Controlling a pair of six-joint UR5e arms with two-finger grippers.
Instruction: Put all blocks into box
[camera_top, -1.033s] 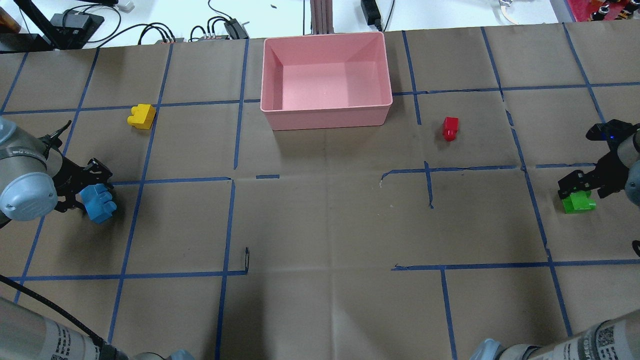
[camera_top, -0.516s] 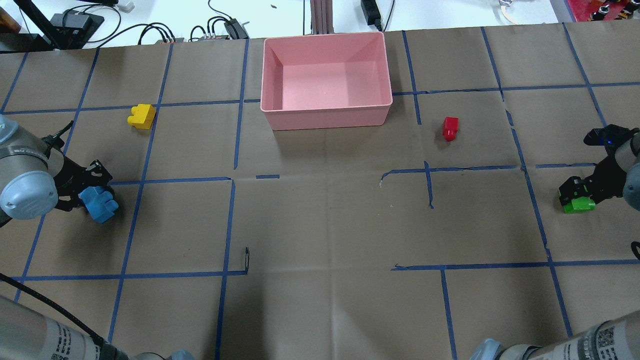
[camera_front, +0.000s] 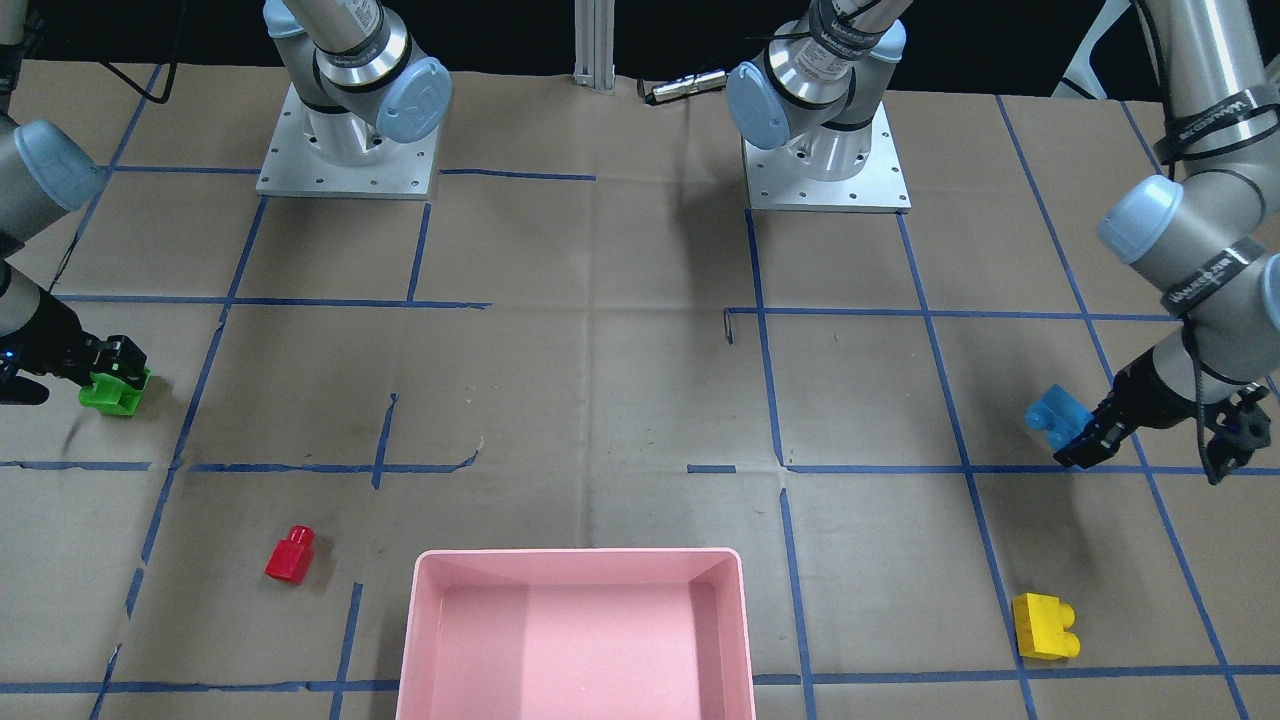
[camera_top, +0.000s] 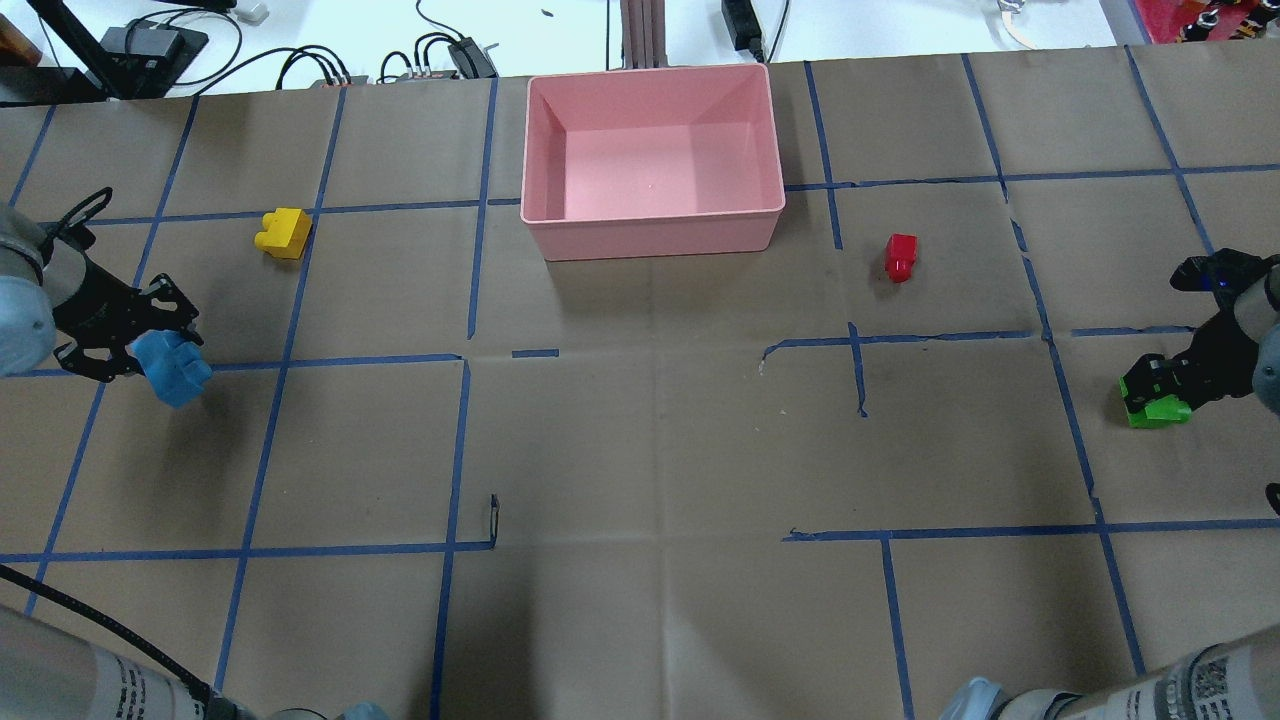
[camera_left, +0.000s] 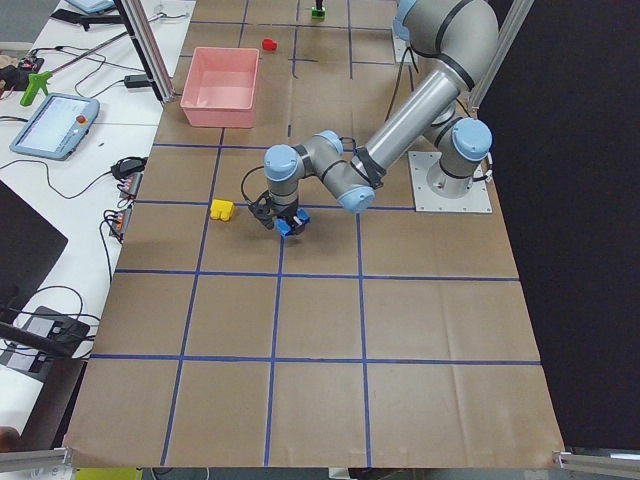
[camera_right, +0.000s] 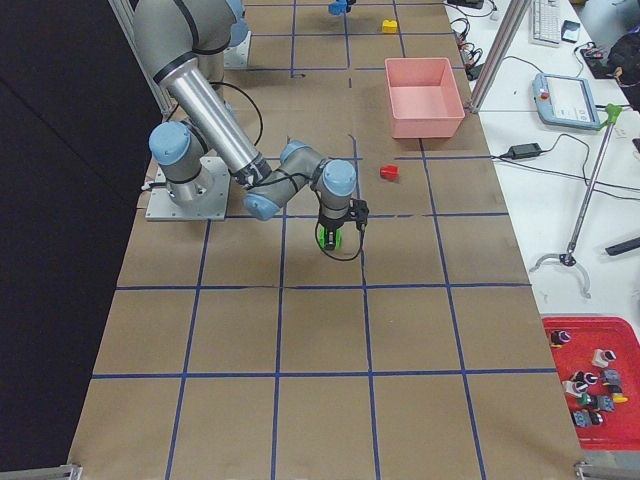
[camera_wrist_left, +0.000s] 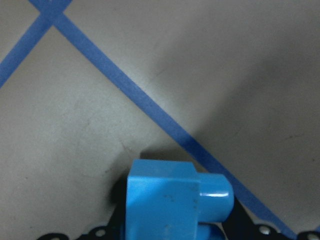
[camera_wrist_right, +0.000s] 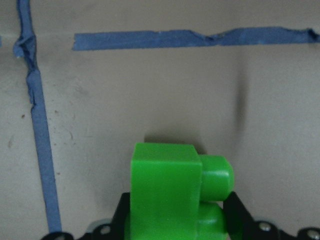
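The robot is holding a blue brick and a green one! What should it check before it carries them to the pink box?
1. Left gripper shut on the blue block: ok.
2. Right gripper shut on the green block: ok, fingers sit against both its sides.
3. Green block lifted off the table: cannot tell.
4. Room in the box: ok, it is empty.
5. Right arm's straight way to the box free: not ok low down, the red block lies in it.
6. Every block in the box: not ok, the yellow block also lies outside.
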